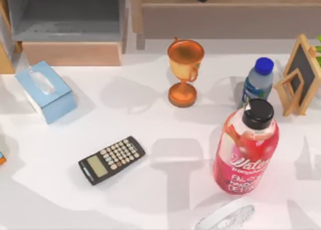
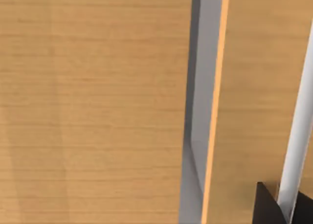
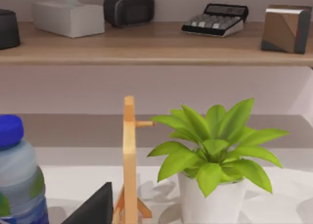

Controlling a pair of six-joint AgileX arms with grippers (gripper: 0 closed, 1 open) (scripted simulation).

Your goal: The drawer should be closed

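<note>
Looking down from the top view, the grey drawer with the tan wooden front sits pulled open at the far left edge of the white tabletop, cut off at the frame's top. Nearby are a light blue tissue box, a black calculator, a copper trophy cup, a blue-capped water bottle and a red black-capped bottle. The left wrist view is pressed up close to wood panels with a grey gap. The right wrist view adds a green potted plant. Can't tell either gripper's state.
</note>
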